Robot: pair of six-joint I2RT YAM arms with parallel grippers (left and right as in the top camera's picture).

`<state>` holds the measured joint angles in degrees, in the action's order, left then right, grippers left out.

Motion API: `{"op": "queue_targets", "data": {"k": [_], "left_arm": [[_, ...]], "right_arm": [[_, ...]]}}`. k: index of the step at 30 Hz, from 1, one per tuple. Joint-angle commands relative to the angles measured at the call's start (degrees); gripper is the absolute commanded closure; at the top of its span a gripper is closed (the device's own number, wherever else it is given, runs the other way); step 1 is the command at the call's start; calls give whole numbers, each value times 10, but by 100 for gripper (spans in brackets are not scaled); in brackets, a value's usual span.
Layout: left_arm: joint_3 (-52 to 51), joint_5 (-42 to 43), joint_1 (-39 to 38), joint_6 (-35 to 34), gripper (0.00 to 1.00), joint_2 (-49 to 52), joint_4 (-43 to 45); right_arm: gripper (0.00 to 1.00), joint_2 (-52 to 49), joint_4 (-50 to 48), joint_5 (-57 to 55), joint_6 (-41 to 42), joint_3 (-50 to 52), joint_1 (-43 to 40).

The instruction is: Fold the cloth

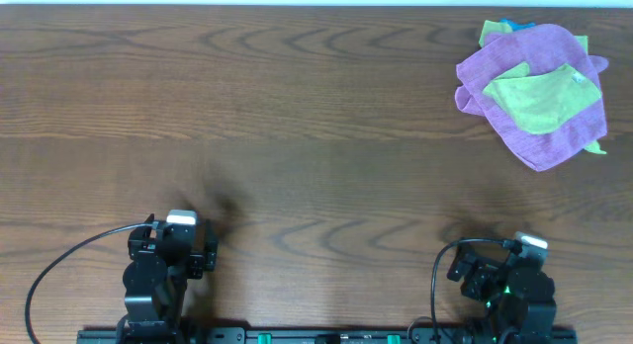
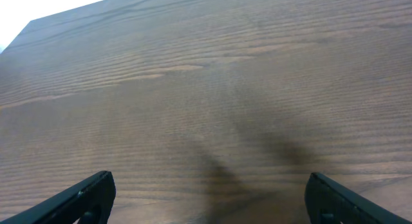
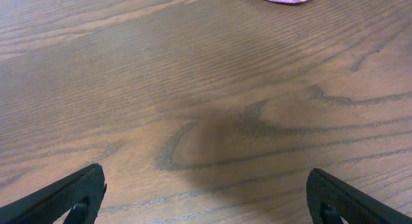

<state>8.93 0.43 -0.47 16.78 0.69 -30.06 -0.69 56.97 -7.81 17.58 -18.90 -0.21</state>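
Cloth (image 1: pixel 539 97) tops the purple cloth (image 1: pixel 549 151), table's (image 1: pixel 297 136) far right corner. Your left gripper (image 2: pixel 206 195) and right gripper (image 3: pixel 206 195) gape empty; pinch only its edge.

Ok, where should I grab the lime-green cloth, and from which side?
Take the lime-green cloth by its pointed left corner, which lies flat on the purple cloth. Come from above with the right gripper, the nearer one, which is open. Pinch shallow, or you will likely catch the purple layer too.
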Motion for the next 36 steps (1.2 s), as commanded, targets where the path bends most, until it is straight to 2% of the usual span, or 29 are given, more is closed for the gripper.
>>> {"op": "queue_targets", "data": {"k": [1, 26, 31, 36], "left_arm": [[-9, -9, 1, 8, 5, -4, 5], [-8, -9, 1, 8, 5, -4, 5], [-8, -9, 1, 8, 5, -4, 5], [-9, -9, 1, 8, 5, -4, 5]], "right_arm": [[1, 3, 1, -26, 5, 3, -5], [1, 0, -9, -9, 12, -2, -5], [1, -50, -36, -7, 21, -43, -5], [1, -148, -54, -12, 16, -122, -5]]}}
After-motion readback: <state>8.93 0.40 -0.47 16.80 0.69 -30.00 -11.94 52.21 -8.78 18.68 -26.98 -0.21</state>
